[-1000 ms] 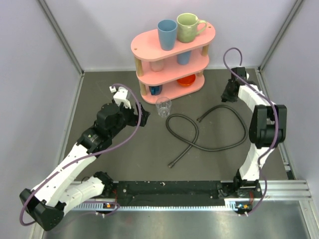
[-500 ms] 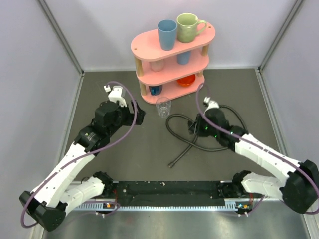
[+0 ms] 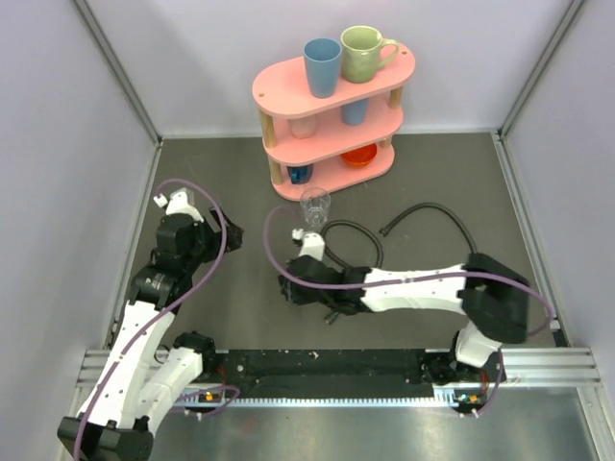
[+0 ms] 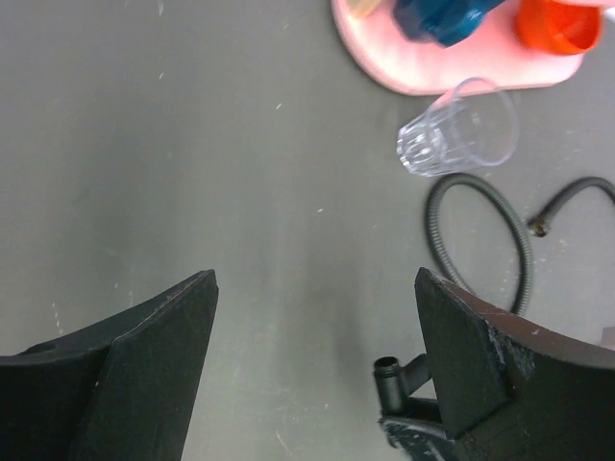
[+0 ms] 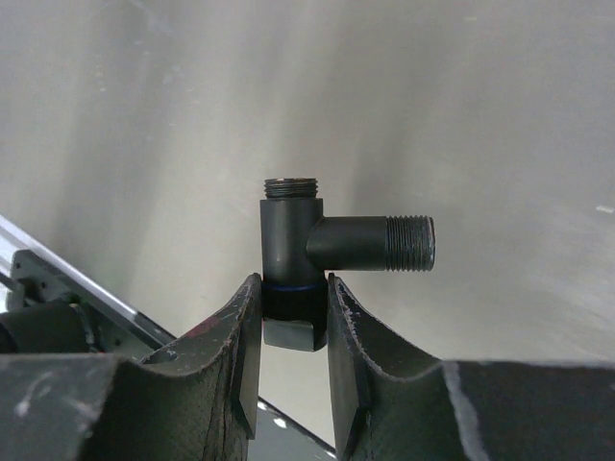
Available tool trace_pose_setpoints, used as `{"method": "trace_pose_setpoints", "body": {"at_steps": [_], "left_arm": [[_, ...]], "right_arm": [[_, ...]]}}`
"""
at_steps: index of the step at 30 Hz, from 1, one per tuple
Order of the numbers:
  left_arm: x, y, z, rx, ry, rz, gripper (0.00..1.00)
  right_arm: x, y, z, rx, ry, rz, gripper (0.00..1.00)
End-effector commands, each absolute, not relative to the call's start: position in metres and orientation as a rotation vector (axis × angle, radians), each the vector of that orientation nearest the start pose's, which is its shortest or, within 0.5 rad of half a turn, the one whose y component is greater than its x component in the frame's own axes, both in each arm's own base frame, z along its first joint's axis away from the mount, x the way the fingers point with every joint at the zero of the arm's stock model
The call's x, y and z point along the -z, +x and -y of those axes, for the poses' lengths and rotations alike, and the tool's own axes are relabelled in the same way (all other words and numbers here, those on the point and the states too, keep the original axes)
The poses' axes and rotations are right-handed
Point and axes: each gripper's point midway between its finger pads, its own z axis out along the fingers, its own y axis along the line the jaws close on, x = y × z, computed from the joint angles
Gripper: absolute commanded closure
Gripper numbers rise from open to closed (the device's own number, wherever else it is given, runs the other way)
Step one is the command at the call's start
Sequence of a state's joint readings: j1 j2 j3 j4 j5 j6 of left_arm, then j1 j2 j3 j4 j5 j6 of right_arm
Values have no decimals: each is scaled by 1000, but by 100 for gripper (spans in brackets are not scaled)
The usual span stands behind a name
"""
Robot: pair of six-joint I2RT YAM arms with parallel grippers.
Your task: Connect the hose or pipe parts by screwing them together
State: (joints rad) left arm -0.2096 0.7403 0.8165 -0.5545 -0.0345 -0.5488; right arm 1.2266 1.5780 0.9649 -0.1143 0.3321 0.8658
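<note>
The left gripper [image 3: 229, 240] hangs over the dark table [image 3: 240, 173] at about 9 o'clock. Its jaws are spread wide, with only bare mat between them in the left wrist view [image 4: 313, 317].

The right arm reaches from its base at 5 o'clock across the near half of the table. It puts the right gripper [image 3: 288, 291] just short of the middle, toward 7 o'clock. In its own camera the right gripper [image 5: 293, 303] pinches the lower end of a small black elbow fitting [image 5: 288, 250]. The fitting stands upright between the fingers, with one threaded end pointing up and a threaded side branch pointing right. I cannot tell whether a hose joins it below the fingers. The same fitting [image 4: 387, 370] shows at the bottom of the left wrist view.

The looped hose [image 3: 370, 233] lies near the middle of the table, and its near part runs under the right arm. The arched hose [image 3: 428, 205] curves from the middle toward 3 o'clock.

At 12 o'clock a pink shelf [image 3: 288, 91] carries a blue cup [image 3: 322, 65] and a green mug [image 3: 363, 53] on top. A clear glass [image 3: 314, 205] sits just in front of the shelf, close to the loop.
</note>
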Motion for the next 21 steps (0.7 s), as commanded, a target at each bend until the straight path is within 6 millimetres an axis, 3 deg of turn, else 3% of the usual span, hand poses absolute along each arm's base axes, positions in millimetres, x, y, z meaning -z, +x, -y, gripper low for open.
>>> {"method": "trace_pose_setpoints", "body": {"at_steps": [1,6,11,18,21], "left_arm": [[-194,259,56,375,-495,-2079,11],[-170,260,50,354,-574,-2145,11],[-163,261,51,368,-596,-2162,11],[-164,260,57,414,-565,-2157,12],[-165,258,57,406,-551,-2175,12]], "right_arm": [[-124,179,-454,-810,-140,-2253,96],[-97,184,-473,-774,-41,-2312,93],[-68,187,-478,-711,37,-2368,90],[-89,184,-487,-736,-9,-2365,69],[-100,176,-478,-732,-176,-2353,61]]}}
